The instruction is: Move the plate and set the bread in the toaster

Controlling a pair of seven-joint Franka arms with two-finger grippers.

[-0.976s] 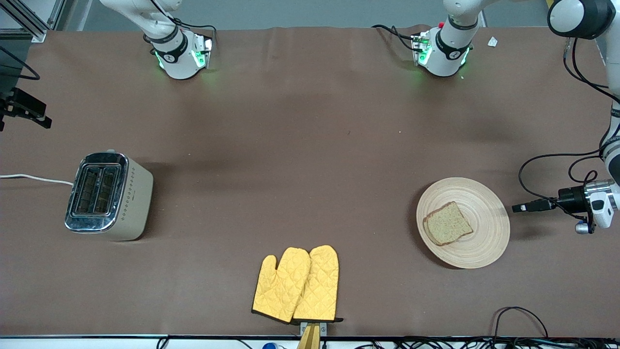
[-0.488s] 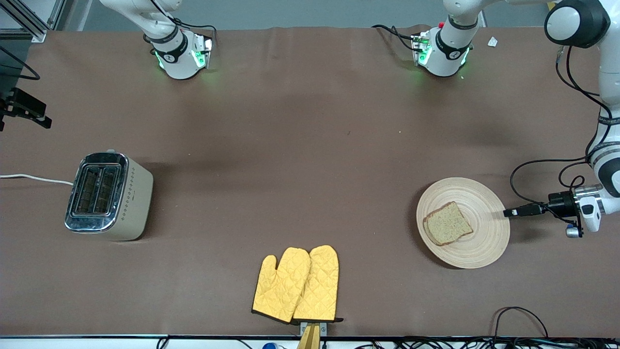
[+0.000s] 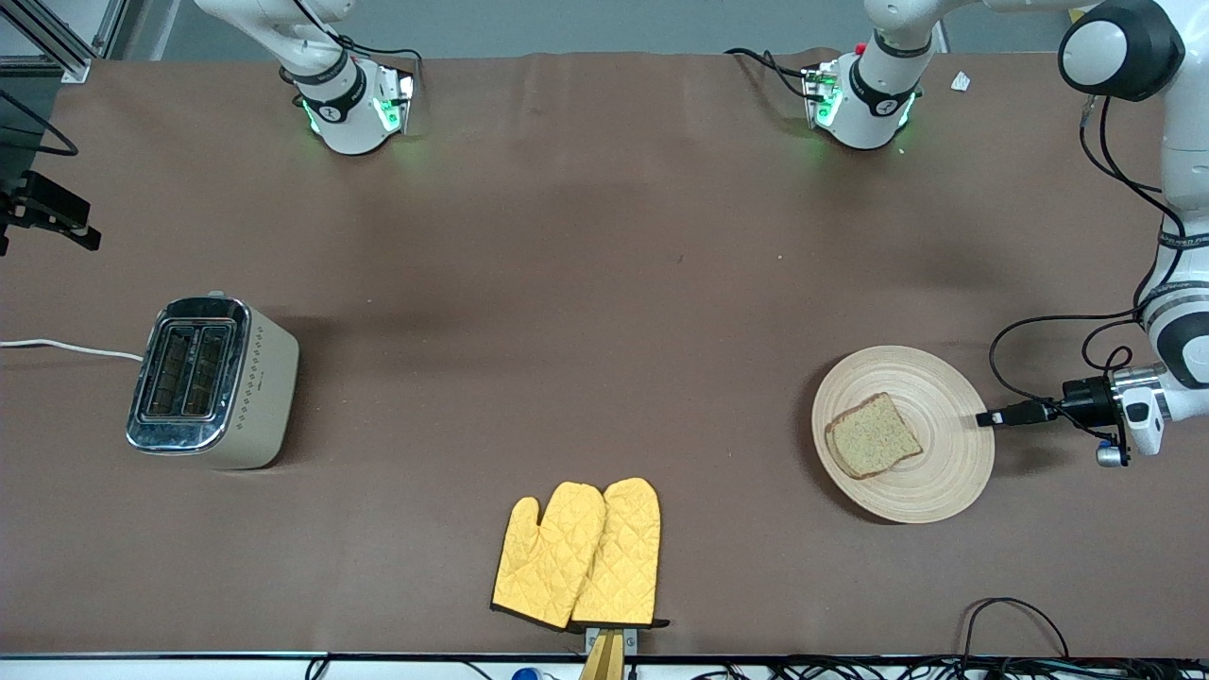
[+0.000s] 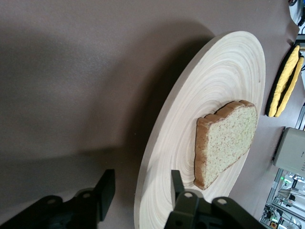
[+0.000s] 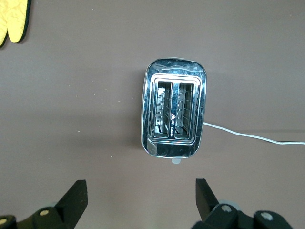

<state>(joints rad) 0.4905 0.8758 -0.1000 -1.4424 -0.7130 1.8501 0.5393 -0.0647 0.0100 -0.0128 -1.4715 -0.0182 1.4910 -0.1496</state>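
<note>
The left gripper is at the rim of the plate, on the side toward the left arm's end of the table, its body low and tilted toward the table. In the left wrist view its two black fingers straddle the plate's edge, one over the plate's upper face and one outside the rim. A visible gap remains between each finger and the wood, so the fingers are partly spread and are not pinching the rim.

The plate lies flat on the brown table covering, toward the left arm's end. The bread lies flat on the plate, off centre, on the part away from the left gripper. Nothing touches the bread.

The right gripper hangs above the toaster, looking straight down on it. Its fingers are spread wide and hold nothing. The right arm waits.

The toaster stands upright toward the right arm's end of the table, well apart from the plate. Both slots in its chrome top show only their wire guides. Its white cord runs off toward the table's edge.

A pair of yellow oven mitts lies near the edge closest to the front camera, between toaster and plate.
</note>
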